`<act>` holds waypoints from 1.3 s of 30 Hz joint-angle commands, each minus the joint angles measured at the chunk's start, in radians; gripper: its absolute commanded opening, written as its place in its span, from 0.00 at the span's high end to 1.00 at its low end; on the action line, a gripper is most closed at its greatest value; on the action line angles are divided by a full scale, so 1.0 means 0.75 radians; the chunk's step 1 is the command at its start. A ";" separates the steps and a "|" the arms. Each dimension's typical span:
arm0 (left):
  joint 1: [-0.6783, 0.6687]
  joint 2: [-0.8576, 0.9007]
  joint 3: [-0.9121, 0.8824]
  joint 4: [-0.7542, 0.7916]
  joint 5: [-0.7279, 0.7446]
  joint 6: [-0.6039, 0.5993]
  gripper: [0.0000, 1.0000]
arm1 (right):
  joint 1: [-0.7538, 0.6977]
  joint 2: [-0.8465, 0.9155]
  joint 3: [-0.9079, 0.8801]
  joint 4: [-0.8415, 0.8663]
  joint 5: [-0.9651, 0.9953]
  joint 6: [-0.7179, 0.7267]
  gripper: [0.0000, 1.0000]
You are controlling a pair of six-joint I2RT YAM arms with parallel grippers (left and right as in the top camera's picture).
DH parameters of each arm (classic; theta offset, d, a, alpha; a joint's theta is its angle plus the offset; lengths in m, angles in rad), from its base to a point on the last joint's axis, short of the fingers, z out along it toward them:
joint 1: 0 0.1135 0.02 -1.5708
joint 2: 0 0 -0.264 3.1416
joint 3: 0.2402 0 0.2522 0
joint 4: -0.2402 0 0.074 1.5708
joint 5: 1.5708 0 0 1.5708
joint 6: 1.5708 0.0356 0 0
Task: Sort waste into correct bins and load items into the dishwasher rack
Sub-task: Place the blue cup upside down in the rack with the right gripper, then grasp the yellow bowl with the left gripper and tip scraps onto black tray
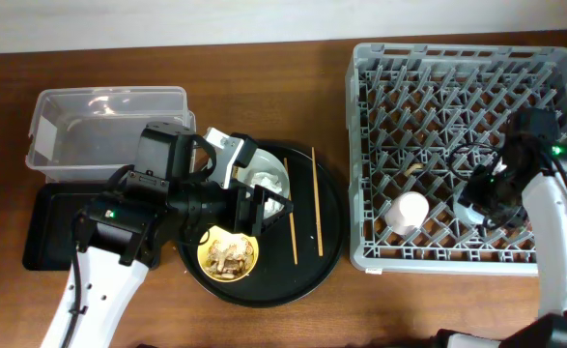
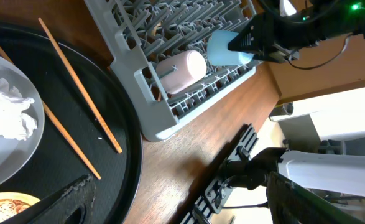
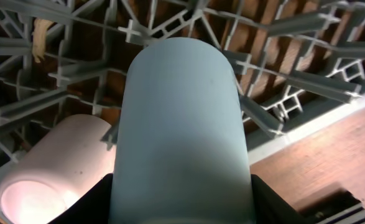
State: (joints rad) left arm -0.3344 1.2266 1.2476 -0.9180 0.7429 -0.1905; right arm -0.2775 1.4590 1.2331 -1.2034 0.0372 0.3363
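My right gripper (image 1: 483,198) is shut on the light blue cup (image 3: 181,124) and holds it over the front right part of the dishwasher rack (image 1: 360,145), next to the pink cup (image 1: 408,213) that stands upside down among the pegs. My left gripper (image 1: 267,207) is open and empty above the pale plate (image 1: 260,166), which holds the crumpled white tissue (image 2: 5,112). The yellow bowl (image 1: 228,253) holds beige food scraps. Two chopsticks (image 1: 316,198) lie on the round tray. The clear tub (image 1: 99,130) and the shallow black tray (image 1: 46,232) are at the left. I cannot make out the wrapper.
The large round black tray (image 1: 331,242) carries the plate, bowl and chopsticks, close to the rack's left wall. A small tan piece (image 3: 42,31) lies in the rack's grid behind the pink cup. My left arm covers part of the black tray and the round tray.
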 commanded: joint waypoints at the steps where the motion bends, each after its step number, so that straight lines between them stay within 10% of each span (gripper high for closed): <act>1: -0.004 -0.013 0.005 -0.006 -0.010 0.013 0.13 | -0.006 0.039 0.019 0.030 -0.071 -0.009 0.50; 4: -0.004 -0.013 0.005 -0.013 -0.010 0.013 0.13 | -0.006 0.042 0.032 0.015 -0.075 -0.008 0.06; 9: -0.038 -0.013 0.005 -0.098 -0.205 0.013 0.16 | -0.005 -0.068 0.278 -0.225 -0.220 -0.083 0.04; 16: -0.519 0.143 -0.350 -0.111 -1.116 -0.359 0.31 | -0.005 -0.574 0.316 -0.329 -0.560 -0.189 0.01; 23: -0.555 0.539 -0.459 0.187 -1.117 -0.415 0.63 | -0.005 -0.678 0.316 -0.366 -0.574 -0.189 0.02; 27: -0.555 0.585 -0.457 0.208 -1.115 -0.450 1.00 | -0.005 -0.671 0.316 -0.371 -0.574 -0.189 0.01; 34: -0.430 0.331 -0.213 -0.179 -1.111 -0.406 1.00 | -0.005 -0.671 0.316 -0.371 -0.573 -0.189 0.01; 39: 0.208 0.137 -0.174 -0.204 -0.525 0.042 1.00 | -0.005 -0.671 0.316 -0.370 -0.573 -0.189 0.01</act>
State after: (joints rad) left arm -0.4110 1.3727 1.1038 -1.0676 0.0784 -0.3763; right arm -0.2775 0.9546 1.4578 -1.4841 -0.3866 0.2043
